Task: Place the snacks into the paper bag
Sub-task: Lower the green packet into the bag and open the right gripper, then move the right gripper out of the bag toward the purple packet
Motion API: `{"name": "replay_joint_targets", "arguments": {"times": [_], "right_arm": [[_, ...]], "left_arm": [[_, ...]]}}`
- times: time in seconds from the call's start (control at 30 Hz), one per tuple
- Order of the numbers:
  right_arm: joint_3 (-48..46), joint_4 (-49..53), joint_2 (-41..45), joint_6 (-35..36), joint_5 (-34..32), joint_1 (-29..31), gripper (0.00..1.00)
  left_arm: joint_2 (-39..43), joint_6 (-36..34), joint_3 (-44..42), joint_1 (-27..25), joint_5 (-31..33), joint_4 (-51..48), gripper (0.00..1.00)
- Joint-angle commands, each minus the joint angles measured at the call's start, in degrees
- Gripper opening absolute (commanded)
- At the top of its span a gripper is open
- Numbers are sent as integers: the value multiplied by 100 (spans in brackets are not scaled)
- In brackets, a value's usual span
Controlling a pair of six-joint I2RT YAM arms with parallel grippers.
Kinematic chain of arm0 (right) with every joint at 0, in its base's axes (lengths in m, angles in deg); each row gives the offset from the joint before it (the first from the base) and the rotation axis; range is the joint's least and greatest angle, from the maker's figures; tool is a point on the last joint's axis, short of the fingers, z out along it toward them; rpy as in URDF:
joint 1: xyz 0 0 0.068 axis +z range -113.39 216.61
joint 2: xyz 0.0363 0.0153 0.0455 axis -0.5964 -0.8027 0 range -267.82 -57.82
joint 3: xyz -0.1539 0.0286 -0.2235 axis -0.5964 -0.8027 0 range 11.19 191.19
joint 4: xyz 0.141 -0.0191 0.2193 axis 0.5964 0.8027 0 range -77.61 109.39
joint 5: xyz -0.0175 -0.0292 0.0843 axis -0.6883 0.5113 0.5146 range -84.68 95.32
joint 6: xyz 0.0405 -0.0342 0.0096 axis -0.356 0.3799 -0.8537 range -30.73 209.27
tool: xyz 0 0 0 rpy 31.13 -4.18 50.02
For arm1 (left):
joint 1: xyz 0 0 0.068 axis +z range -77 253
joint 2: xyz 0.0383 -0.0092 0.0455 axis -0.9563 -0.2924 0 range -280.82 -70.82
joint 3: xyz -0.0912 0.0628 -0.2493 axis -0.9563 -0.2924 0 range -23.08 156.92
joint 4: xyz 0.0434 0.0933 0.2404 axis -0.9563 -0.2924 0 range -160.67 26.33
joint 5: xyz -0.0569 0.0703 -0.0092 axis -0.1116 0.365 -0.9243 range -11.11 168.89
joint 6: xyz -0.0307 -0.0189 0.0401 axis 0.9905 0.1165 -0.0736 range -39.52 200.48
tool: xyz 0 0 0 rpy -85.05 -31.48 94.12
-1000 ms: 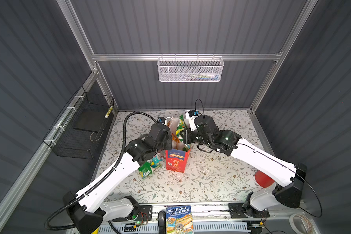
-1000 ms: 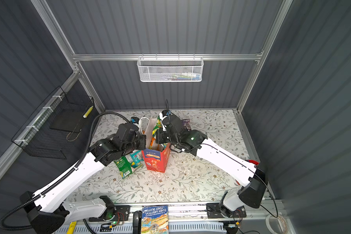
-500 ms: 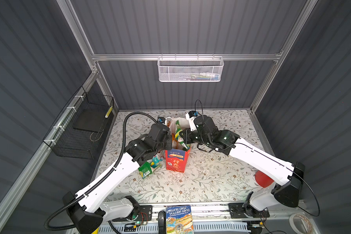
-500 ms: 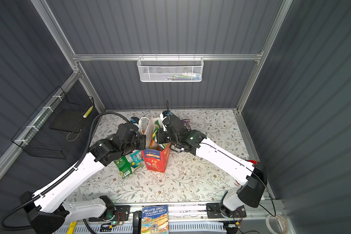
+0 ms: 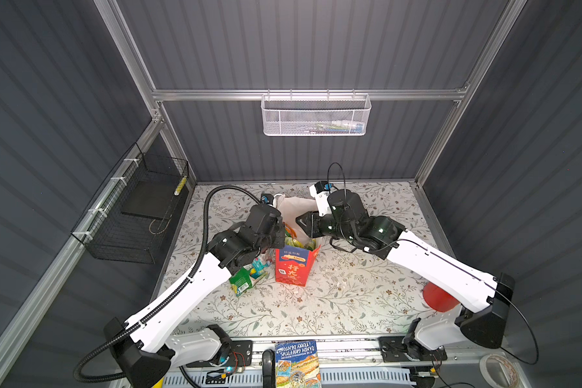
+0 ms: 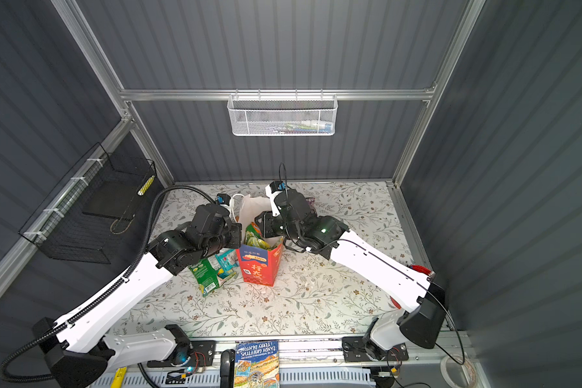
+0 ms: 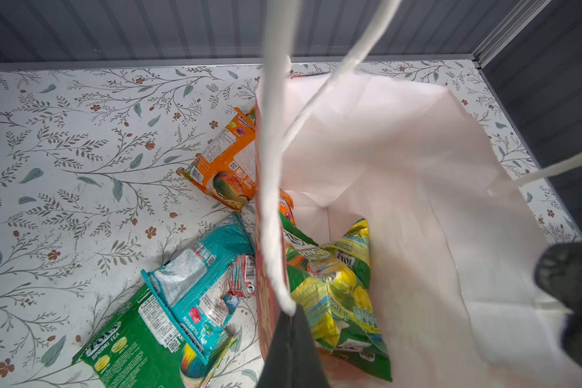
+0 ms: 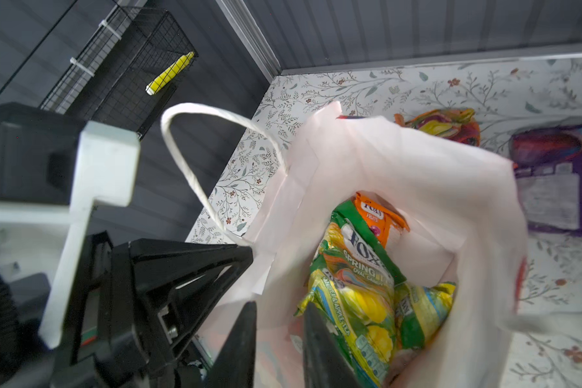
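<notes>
Two claws, both mine, both at the mouth of the upright red paper gift bag (image 5: 294, 270) w/ gold characters on its front & white lining, which stands mid-table on the floral table cover (image 5: 316, 309). My left claw (image 7: 291, 336) is pinched tight on the bag's rim, right where a white cord handle (image 7: 272, 134) is fixed; jaws fully closed on the paper. My right claw (image 8: 277, 309) hangs over the opening from the other side, fingers a narrow gap apart, nothing btwn them but the bag's white lining. One fingertip overlaps the pkts below in the wrist view; can't tell if it touches. Inside the bag: green-yellow crinkly candy pkts (image 8: 356, 302) marked FOX'S on top, w/ an orange FOX'S pkt (image 8: 377, 215) tucked behind them against the lining. Not yet bagged, on the cover on my left arm's side of the bag: an orange flat pkt (image 7: 229, 168), plus a teal pkt (image 7: 198, 278) lying partly over a green Spring Tea pkt (image 7: 124, 349), all close to the bag's wall. Beyond the bag, toward the back wall: a multicolour pkt (image 8: 444, 124) & a purple pkt (image 8: 558, 178), near each other, blurred. A red plastic cup (image 5: 437, 297) sits nr. my right arm's base, partly hidden by the arm. A blue-covered illustrated book (image 5: 296, 362) lies at the front rail.
</notes>
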Motion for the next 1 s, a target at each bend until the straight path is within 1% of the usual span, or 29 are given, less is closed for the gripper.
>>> {"name": "replay_joint_targets", "arguments": {"times": [0.0,0.1,0.27,0.33,0.43,0.63,0.8,0.87,0.97], "right_arm": [[259,159,224,345,58,-11,39],[398,403,418,530,38,-57,58],[355,620,895,749,-107,-202,84],[165,623,1155,809,-274,-327,91],[-189,606,1511,691,-162,-745,98],[-1133,325,2167,304,249,-1832,99],[-1913,-128,2342,10,551,-2636,99],[-2237,-498,2267,-121,830,-2971,99],[-2829,-1165,2044,-417,1491,-3537,99]], "left_arm": [[108,-97,57,28,143,142,0],[114,-98,56,22,138,137,0],[107,-103,56,29,137,142,0],[106,-98,52,24,139,142,0],[95,-98,53,27,143,133,0],[105,-97,42,24,161,141,0],[94,-97,55,28,149,141,0],[97,-98,56,29,150,142,0],[105,-105,53,28,145,134,0]]}}
